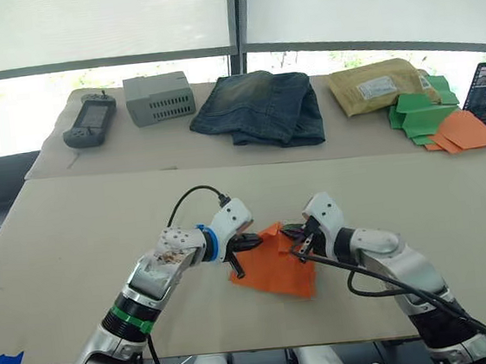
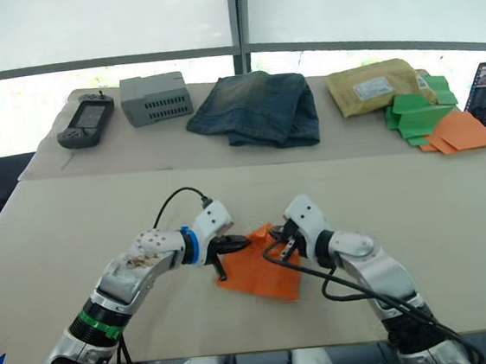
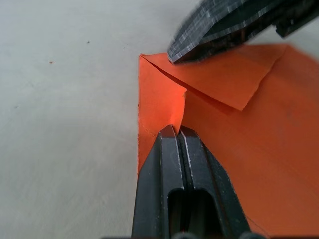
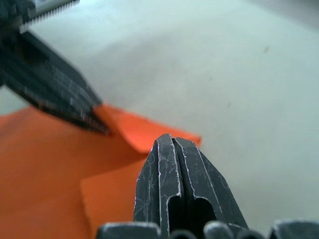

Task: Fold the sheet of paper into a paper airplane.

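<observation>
You have the sheet of paper (image 1: 274,266) lying flat near the desk's (image 1: 76,252) front edge, roughly midway along it, and it is only partly folded; one corner flap is turned over and the rest reads as a loose, roughly square layered shape, nothing like a slim pointed wedge yet; I judge you are early, with most creases left to make. Your left end effector (image 3: 175,132) has its fingers pressed together, their tips on a raised ridge of the paper, though whether paper is pinched between them is unclear; your right end effector (image 4: 172,142) is likewise closed, its tip resting at the folded corner. Farther back, toward the far right corner, lie green paper shapes (image 1: 418,111) and paler orange pieces (image 1: 464,130); leave those alone.
</observation>
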### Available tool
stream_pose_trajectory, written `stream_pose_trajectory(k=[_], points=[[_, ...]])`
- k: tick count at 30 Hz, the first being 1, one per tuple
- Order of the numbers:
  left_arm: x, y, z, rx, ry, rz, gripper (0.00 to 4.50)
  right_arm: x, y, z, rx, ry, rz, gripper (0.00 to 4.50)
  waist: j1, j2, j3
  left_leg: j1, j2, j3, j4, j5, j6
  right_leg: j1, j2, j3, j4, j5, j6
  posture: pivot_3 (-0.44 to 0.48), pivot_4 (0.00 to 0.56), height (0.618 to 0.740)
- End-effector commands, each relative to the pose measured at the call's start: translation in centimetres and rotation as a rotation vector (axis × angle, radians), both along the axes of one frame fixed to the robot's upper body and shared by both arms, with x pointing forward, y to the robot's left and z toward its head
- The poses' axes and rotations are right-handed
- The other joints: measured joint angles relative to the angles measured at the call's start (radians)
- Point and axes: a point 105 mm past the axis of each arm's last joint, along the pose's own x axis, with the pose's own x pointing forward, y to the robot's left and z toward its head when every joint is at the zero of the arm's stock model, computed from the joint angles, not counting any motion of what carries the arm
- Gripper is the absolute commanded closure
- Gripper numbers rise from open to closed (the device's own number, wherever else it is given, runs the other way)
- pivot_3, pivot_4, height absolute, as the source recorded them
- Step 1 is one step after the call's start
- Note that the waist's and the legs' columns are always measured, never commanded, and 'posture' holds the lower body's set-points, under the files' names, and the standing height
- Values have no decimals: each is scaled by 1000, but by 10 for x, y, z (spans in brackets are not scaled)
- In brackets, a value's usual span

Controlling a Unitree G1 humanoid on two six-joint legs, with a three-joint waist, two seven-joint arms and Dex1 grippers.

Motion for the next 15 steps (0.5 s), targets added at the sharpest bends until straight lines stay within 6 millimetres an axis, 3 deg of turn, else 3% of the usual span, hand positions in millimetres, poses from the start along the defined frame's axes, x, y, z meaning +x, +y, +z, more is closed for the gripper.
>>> stream_pose_trajectory(k=[1, 15], points=[[-1, -1, -1, 26, -20, -26, 4492, 5, 2, 20, 41, -57, 29, 4500, -1, 0, 0, 0, 0, 0, 0, 0, 0, 0, 0, 0, 0, 0, 0, 0, 150, 722], [5, -2, 0, 26, -45, 13, 4492, 7, 2, -14, -72, 90, 115, 4500, -1, 0, 0, 1, 0, 0, 2, 0, 0, 1, 0, 0, 1, 1, 0, 0, 150, 722]])
